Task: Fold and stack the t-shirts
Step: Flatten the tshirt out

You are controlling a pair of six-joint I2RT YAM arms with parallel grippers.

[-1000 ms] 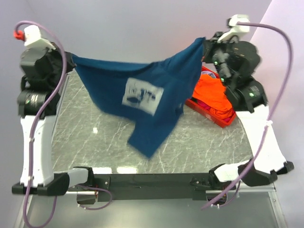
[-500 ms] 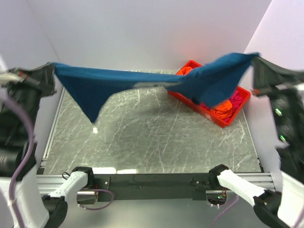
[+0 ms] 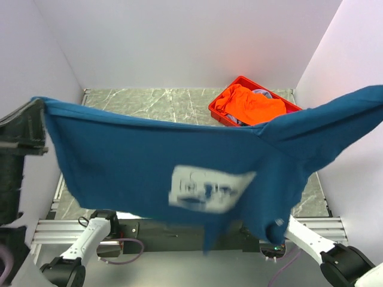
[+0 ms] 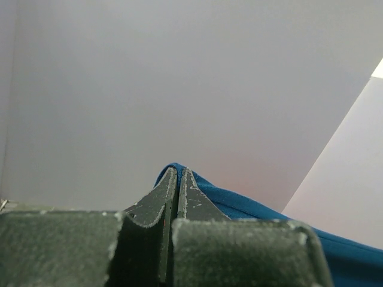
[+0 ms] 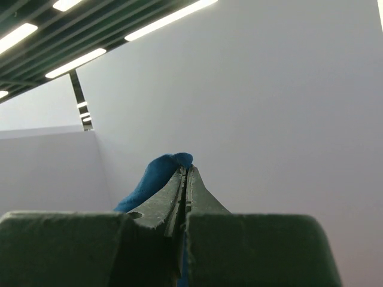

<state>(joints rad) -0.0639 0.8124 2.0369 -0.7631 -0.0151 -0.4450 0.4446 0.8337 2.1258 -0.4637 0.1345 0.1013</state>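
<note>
A dark blue t-shirt [image 3: 137, 167] with a pale square chest print [image 3: 206, 190] hangs spread wide in the air, close to the top camera, stretched between both arms. My left gripper [image 4: 178, 170] is shut on one corner of its cloth [image 4: 257, 206], at the far left of the top view [image 3: 40, 107]. My right gripper [image 5: 187, 168] is shut on the opposite corner [image 5: 155, 173]; it is beyond the right edge of the top view. An orange t-shirt [image 3: 250, 103] lies bunched in the red crate [image 3: 216, 112].
The red crate stands at the back right of the grey marble table [image 3: 149, 101], near the right wall. White walls enclose the table at the back and both sides. The hanging shirt hides the near half of the table and the middle of the front rail.
Both arms have swung up and toward the camera, pulling the blue shirt out flat. It moved from over the table's back to hanging in front, with its print now facing the camera.
</note>
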